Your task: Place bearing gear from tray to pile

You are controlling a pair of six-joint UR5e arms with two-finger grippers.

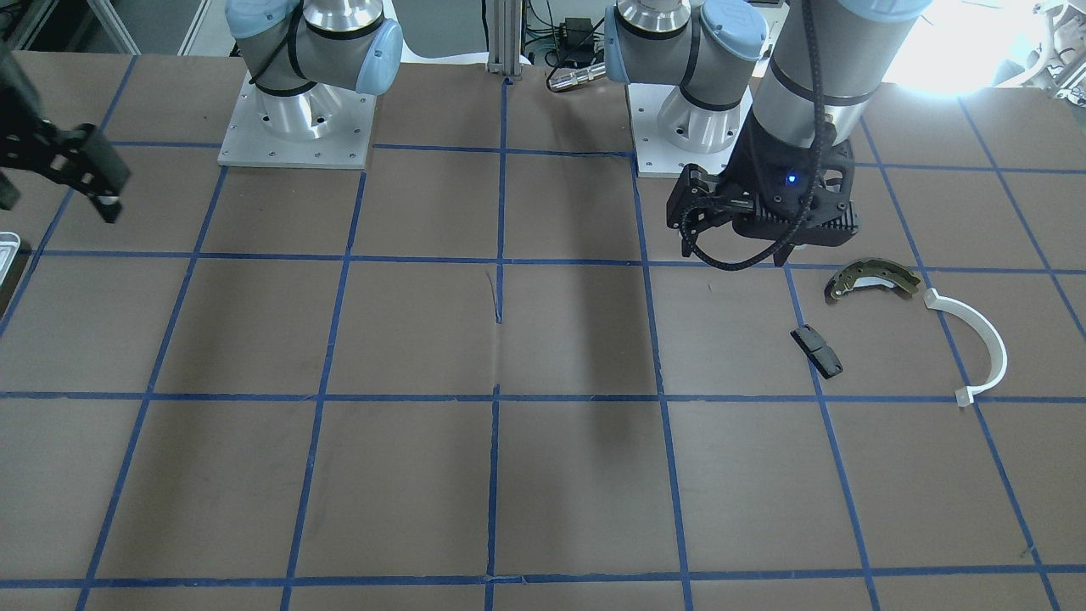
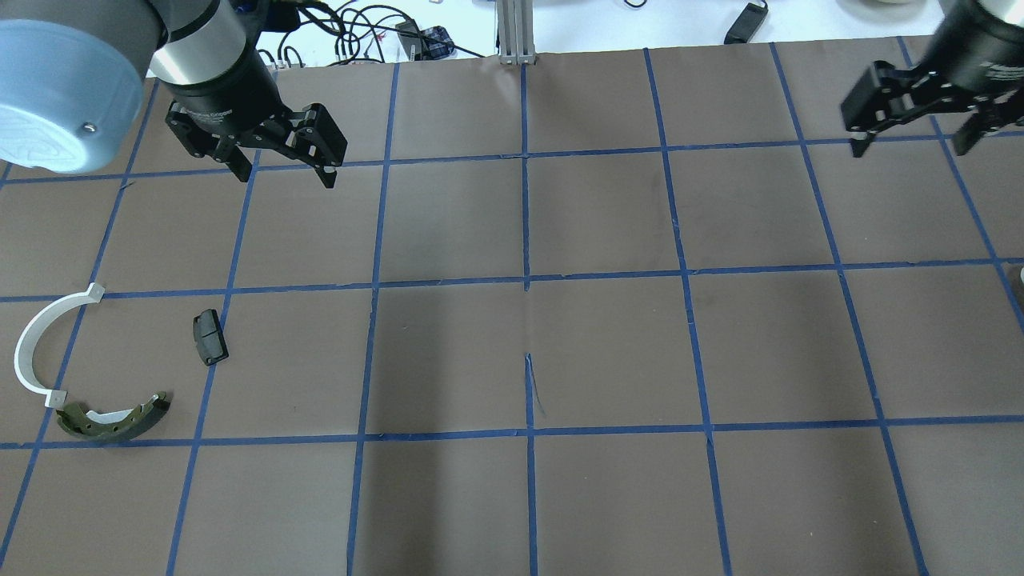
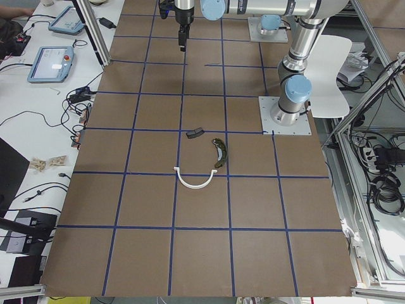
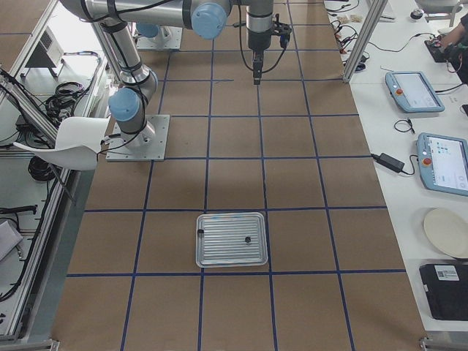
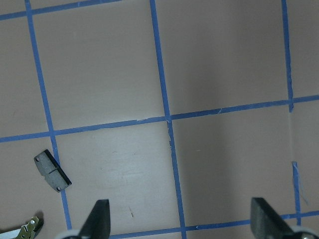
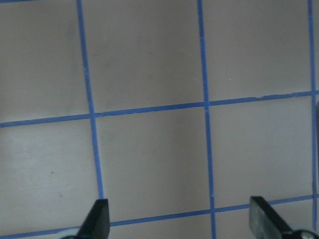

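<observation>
The silvery tray [image 4: 219,256] lies on the table's right side, with a small dark part [image 4: 247,239] in its middle, too small to tell what it is. Only the tray's edge [image 1: 7,249] shows in the front view. The pile lies on the left side: an olive brake shoe [image 2: 112,422], a white half-ring arc [image 2: 32,340] and a black block [image 2: 210,337]. My left gripper [image 2: 284,174] hangs open and empty above the table, beyond the pile. My right gripper [image 2: 908,148] hangs open and empty at the far right, away from the tray.
Brown paper with a blue tape grid covers the table [image 2: 528,352]. The two arm bases [image 1: 297,127] stand at the robot's edge. A second small dark bit [image 4: 199,232] sits at the tray's rim. Tablets and cables lie on the side benches.
</observation>
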